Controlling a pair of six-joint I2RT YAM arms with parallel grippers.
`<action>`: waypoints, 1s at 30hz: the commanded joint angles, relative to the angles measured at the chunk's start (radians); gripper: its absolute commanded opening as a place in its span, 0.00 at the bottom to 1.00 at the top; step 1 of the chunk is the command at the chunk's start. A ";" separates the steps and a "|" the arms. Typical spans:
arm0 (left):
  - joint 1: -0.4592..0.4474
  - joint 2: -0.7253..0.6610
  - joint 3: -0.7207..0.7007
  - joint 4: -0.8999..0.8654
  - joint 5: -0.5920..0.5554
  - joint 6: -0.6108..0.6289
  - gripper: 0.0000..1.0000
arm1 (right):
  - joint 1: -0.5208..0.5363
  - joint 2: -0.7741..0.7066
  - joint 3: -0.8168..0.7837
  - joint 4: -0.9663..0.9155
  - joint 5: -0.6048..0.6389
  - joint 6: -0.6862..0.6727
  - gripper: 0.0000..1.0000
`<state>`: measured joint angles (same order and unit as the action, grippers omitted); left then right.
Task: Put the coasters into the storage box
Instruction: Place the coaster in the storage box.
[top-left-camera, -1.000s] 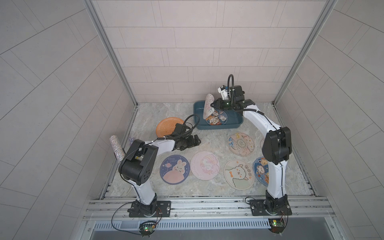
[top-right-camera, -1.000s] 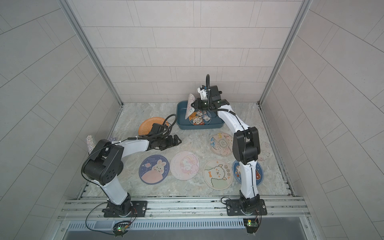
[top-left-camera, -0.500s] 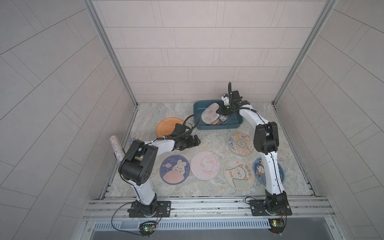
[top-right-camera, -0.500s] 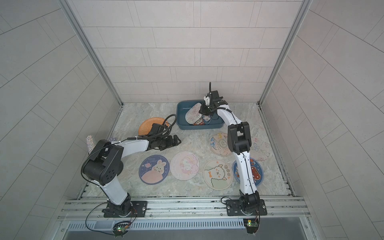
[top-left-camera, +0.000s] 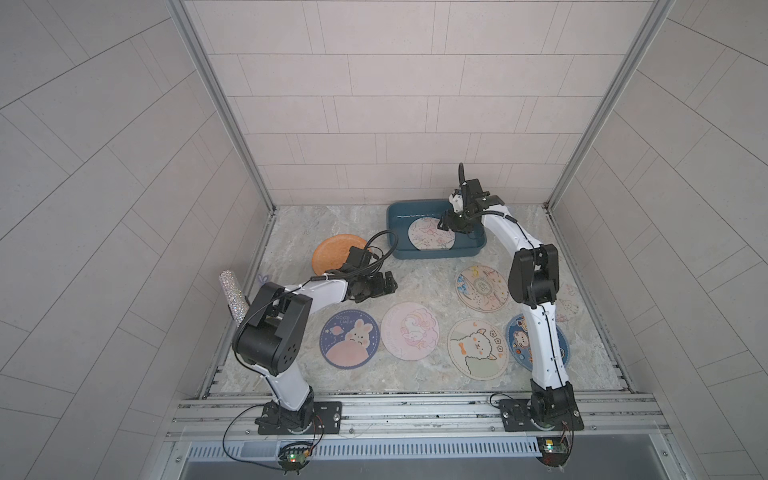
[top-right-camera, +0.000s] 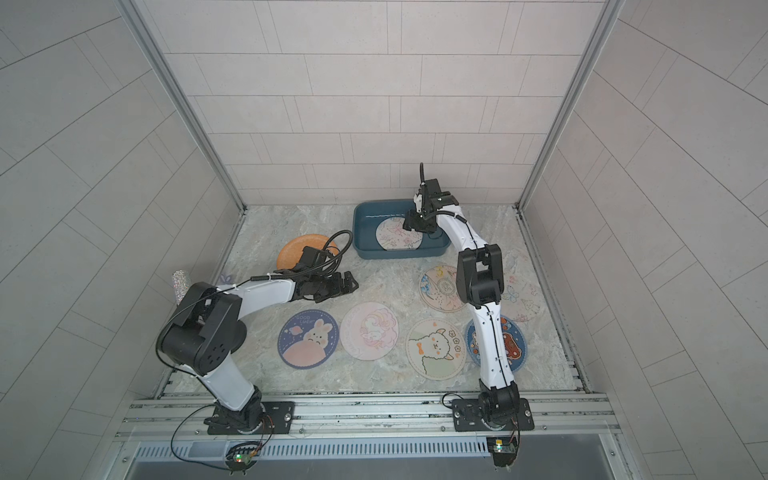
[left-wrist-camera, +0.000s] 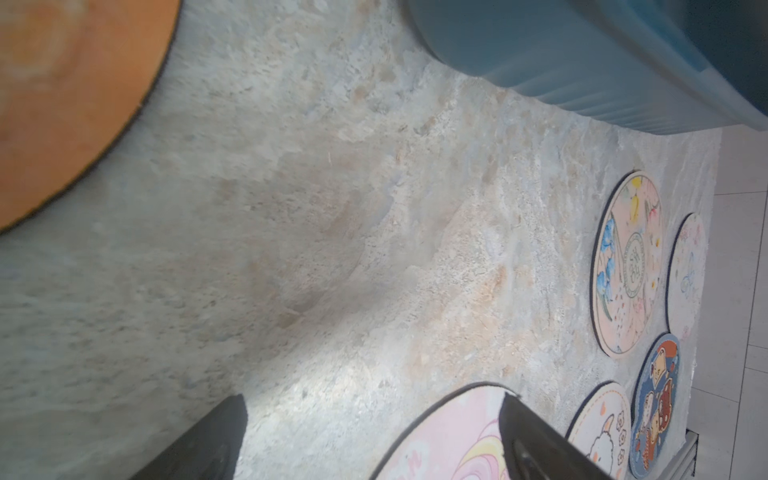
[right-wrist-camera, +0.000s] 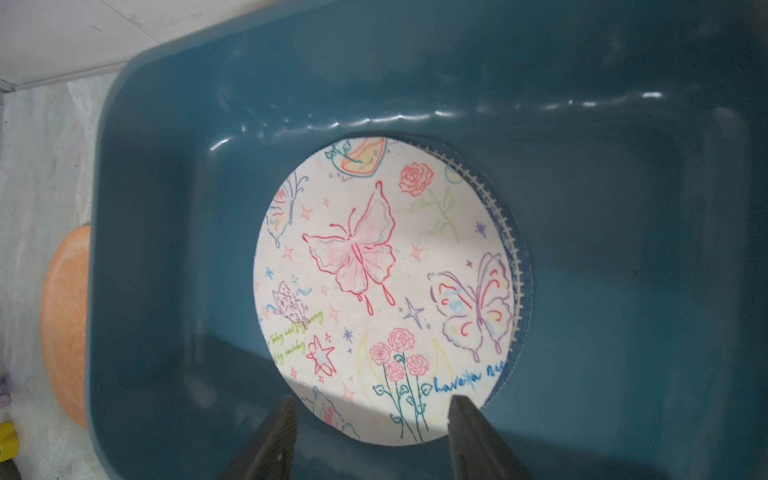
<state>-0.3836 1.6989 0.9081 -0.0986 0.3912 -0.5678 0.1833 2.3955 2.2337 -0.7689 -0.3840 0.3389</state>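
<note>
Right fingers (right-wrist-camera: 473, 444) stand apart, empty, over the butterfly coaster (right-wrist-camera: 374, 282) lying flat in the box (top-left-camera: 401, 228) at the far middle. Left fingers (left-wrist-camera: 199, 449) gape, empty, above the worktop (left-wrist-camera: 332, 208) by the pink coaster (top-left-camera: 409, 331). Seven more lie outside; thin, light, probably floppy, they likely want pinching at an edge.

In the storage box (right-wrist-camera: 166, 208), the butterfly coaster (right-wrist-camera: 374, 270) has blue handwriting "have a nic…"; its green writing is unreadable. Well apart from the box, the navy bunny coaster (top-left-camera: 350, 338) says "GOOD LUCK".
</note>
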 joint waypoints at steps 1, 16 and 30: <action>0.004 -0.044 -0.019 -0.053 -0.031 0.013 1.00 | 0.004 -0.077 -0.006 -0.077 0.058 -0.046 0.66; -0.110 -0.149 -0.083 -0.159 -0.072 -0.023 0.93 | 0.068 -0.576 -0.677 0.080 -0.028 -0.028 0.79; -0.159 -0.114 -0.123 -0.179 -0.070 0.000 0.86 | 0.224 -0.969 -1.303 0.228 -0.034 0.083 0.84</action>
<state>-0.5373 1.5631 0.7837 -0.2451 0.3283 -0.5831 0.3763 1.4689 0.9771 -0.5884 -0.4324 0.3847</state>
